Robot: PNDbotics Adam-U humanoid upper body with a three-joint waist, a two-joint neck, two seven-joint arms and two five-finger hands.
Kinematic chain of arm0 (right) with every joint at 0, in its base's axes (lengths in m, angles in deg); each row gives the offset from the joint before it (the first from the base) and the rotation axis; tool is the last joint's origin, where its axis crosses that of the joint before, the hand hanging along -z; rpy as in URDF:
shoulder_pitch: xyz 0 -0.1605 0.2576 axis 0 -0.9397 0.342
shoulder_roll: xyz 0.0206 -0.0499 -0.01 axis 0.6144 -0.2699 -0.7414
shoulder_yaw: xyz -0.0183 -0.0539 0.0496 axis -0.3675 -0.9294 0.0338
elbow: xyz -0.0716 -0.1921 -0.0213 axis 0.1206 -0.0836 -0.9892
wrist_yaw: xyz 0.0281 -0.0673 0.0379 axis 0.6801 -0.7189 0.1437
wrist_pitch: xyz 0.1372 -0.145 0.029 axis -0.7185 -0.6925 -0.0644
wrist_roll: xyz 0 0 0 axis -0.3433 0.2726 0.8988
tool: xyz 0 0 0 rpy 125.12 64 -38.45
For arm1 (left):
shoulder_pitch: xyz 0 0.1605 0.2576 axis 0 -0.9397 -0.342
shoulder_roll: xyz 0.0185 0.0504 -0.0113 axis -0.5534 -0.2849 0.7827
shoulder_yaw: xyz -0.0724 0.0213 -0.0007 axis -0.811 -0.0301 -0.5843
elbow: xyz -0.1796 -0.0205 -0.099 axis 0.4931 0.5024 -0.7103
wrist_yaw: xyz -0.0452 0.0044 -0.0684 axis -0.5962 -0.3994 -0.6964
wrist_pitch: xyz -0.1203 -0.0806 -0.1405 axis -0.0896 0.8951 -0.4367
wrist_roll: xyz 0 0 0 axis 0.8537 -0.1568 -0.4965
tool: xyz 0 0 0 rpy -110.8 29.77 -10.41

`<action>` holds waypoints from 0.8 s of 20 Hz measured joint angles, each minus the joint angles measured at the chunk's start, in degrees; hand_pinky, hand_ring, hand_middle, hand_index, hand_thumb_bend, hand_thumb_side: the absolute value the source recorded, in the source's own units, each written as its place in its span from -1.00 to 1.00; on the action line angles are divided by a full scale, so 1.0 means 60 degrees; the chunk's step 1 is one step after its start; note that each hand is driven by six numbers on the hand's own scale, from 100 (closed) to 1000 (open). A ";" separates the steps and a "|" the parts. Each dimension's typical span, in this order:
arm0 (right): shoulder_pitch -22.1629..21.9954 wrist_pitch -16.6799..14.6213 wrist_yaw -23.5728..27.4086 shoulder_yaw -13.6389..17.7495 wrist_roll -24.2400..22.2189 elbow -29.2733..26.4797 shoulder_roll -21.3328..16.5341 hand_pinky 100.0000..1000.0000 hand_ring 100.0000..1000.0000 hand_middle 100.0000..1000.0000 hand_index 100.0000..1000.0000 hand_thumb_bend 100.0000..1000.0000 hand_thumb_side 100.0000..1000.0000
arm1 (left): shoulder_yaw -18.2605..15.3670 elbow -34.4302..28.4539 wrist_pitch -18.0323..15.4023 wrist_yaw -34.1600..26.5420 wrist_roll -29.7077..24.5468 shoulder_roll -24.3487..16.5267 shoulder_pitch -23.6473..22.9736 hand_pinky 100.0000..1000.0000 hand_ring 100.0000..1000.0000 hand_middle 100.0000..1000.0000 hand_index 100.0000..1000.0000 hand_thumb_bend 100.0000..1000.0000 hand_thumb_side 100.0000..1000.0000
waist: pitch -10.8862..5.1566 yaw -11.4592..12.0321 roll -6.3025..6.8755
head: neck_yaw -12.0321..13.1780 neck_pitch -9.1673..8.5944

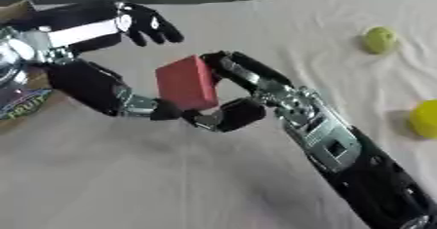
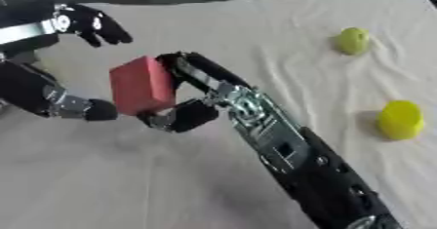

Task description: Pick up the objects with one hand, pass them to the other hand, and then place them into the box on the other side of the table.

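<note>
A: status?
B: R hand point(image 1: 243, 94) has fingers and thumb clamped on the red rectangular block point(image 1: 186, 83), held above the white cloth-covered table point(image 1: 170, 184), left-centre.
A: L hand?
B: L hand point(image 1: 141, 23) just beyond the block, fingers relaxed, not touching. Cardboard box point(image 1: 21, 104) at left edge. Green ball point(image 1: 379, 39) and yellow cylinder point(image 2: 399, 119) lie far right.

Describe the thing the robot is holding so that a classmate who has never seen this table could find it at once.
Start at the cream tablecloth and follow the right hand to mid-table. It pinches a red block, the only red, flat-sided thing; the two objects lying to its right are yellow-green and rounded.
</note>
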 measured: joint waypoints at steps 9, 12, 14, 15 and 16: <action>0.0053 0.0334 -0.0325 -0.0059 0.0093 -0.0067 0.0202 0.25 -0.16 -0.25 0.00 -1.00 -0.82 | 0.0134 0.0520 -0.0085 0.0522 -0.0228 0.0261 -0.0004 0.63 0.68 0.59 0.73 0.32 -0.04 | 0.0002 -0.0044 -0.0017 | 0.0075 0.0009; 0.0084 0.0385 -0.0376 -0.0062 0.0102 -0.0153 0.0237 0.24 -0.16 -0.25 0.00 -1.00 -0.82 | 0.0192 0.0707 -0.0055 0.0798 -0.0242 0.0342 -0.0006 0.64 0.69 0.59 0.73 0.34 -0.08 | 0.0003 -0.0055 -0.0017 | 0.0104 0.0009; 0.0085 0.0415 -0.0394 -0.0064 0.0096 -0.0200 0.0270 0.24 -0.16 -0.25 0.01 -1.00 -0.82 | 0.0225 0.0805 -0.0027 0.1075 -0.0203 0.0410 -0.0007 0.64 0.69 0.59 0.72 0.35 -0.09 | 0.0009 -0.0056 -0.0017 | 0.0126 0.0009; 0.0085 0.0420 -0.0394 -0.0066 0.0093 -0.0221 0.0294 0.24 -0.17 -0.25 0.01 -1.00 -0.81 | 0.0239 0.0852 -0.0018 0.1205 -0.0167 0.0432 -0.0007 0.64 0.69 0.59 0.73 0.35 -0.10 | 0.0019 -0.0056 -0.0016 | 0.0147 0.0009; 0.0086 0.0428 -0.0394 -0.0070 0.0085 -0.0246 0.0298 0.24 -0.16 -0.25 0.01 -1.00 -0.82 | 0.0244 0.0900 -0.0023 0.1324 -0.0131 0.0471 -0.0008 0.64 0.69 0.59 0.73 0.35 -0.10 | 0.0027 -0.0056 -0.0016 | 0.0161 0.0008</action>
